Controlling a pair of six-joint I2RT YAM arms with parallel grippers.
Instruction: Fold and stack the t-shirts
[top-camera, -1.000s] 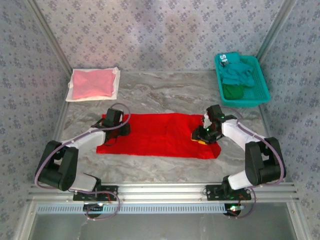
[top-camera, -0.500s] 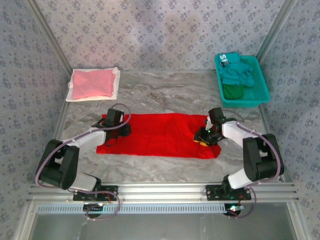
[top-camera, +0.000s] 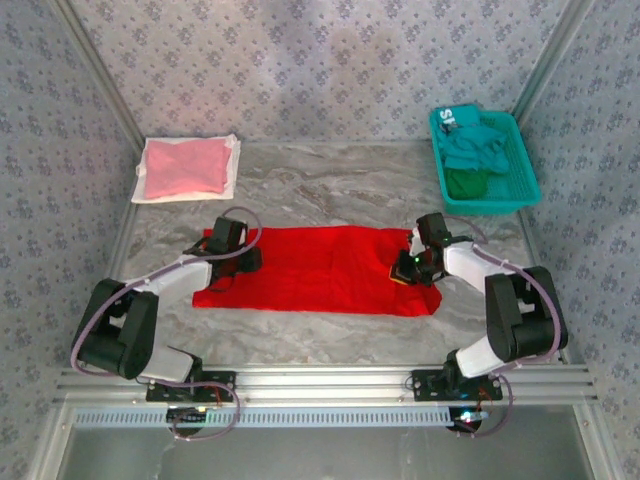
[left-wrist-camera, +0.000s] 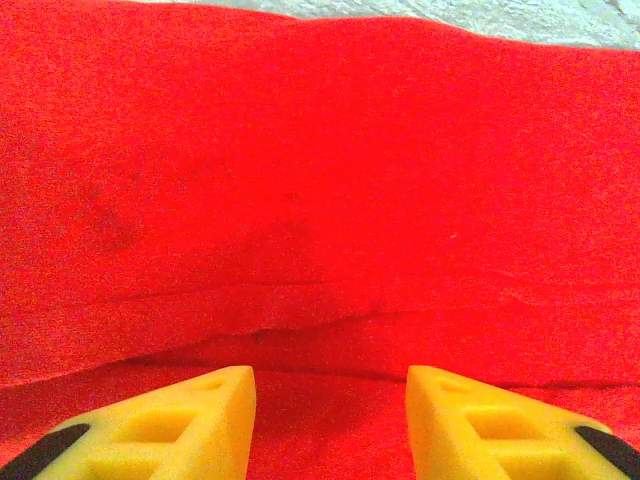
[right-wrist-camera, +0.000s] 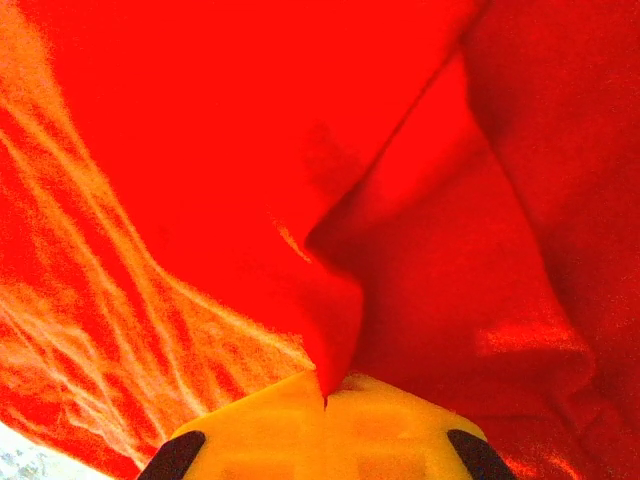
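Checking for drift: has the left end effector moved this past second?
No. Left end effector stays at the red t-shirt's left end, same gap from the white sheet.

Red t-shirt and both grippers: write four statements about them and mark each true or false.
1. The red t-shirt lies spread out on the table. True.
2. The right gripper is shut on a fold of the red t-shirt. True.
3. The left gripper has its fingers pressed together. False: a gap stands between them, over red cloth.
4. The pink t-shirt lies in the teal basket. False: it lies on the white sheet at the far left. The basket holds teal cloth and dark green cloth.
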